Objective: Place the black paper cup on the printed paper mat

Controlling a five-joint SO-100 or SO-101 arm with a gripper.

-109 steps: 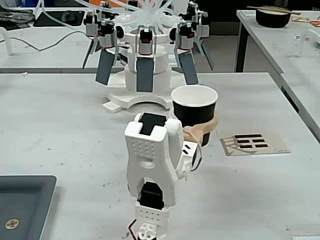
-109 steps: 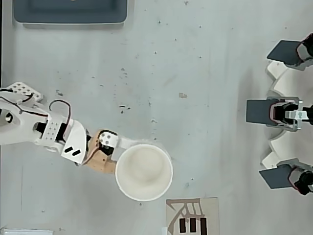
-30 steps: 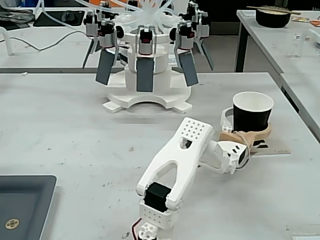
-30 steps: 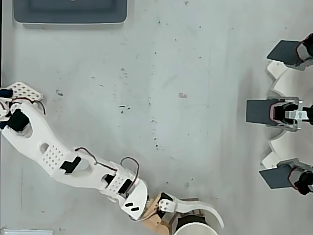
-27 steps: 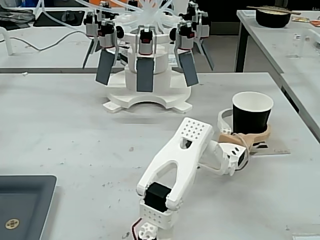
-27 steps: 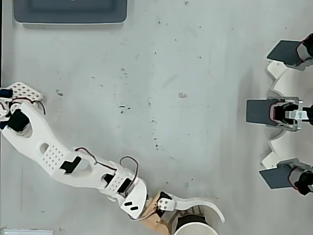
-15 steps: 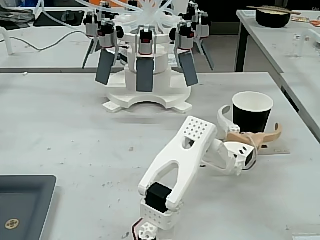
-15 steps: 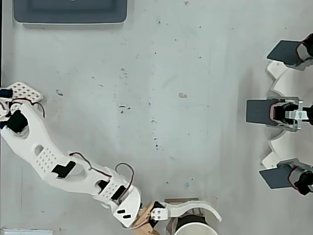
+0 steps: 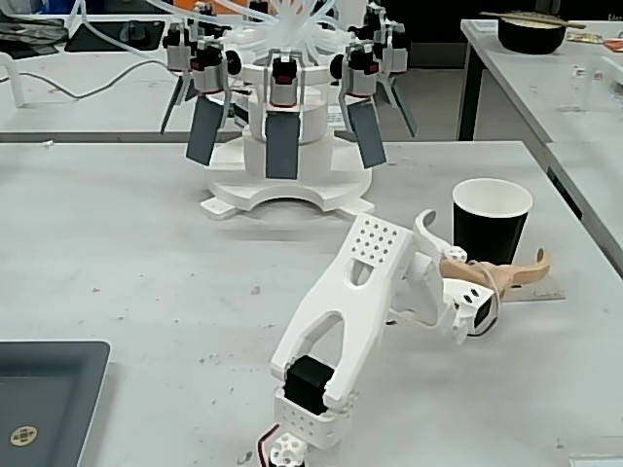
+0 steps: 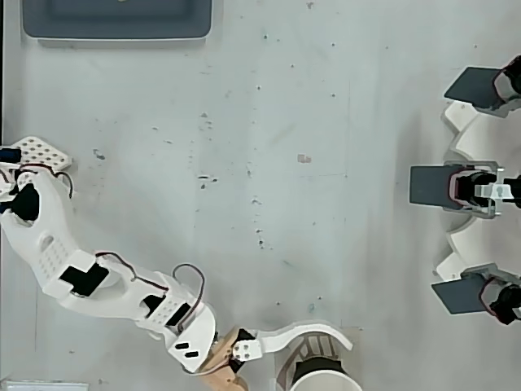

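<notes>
The black paper cup [image 9: 492,226] stands upright at the right of the table, its white inside showing. In the overhead view the cup [image 10: 324,376] is cut off by the bottom edge. My gripper [image 9: 485,239] is around it. The curved white finger [image 9: 430,230] stands clear of the cup's left side, and the tan finger [image 9: 521,269] crosses in front of its base. The white finger [image 10: 313,334] curves beside the cup. A thin pale strip of the printed paper mat [image 9: 541,295] shows under the tan finger. More of the mat shows in the overhead view.
A white hub with dark grey paddles [image 9: 282,131] stands at the back centre, at the right in the overhead view [image 10: 480,187]. A dark grey tray [image 9: 44,394] sits front left. A dark bowl with chopsticks [image 9: 531,33] is on another table. The table's right edge runs close past the cup.
</notes>
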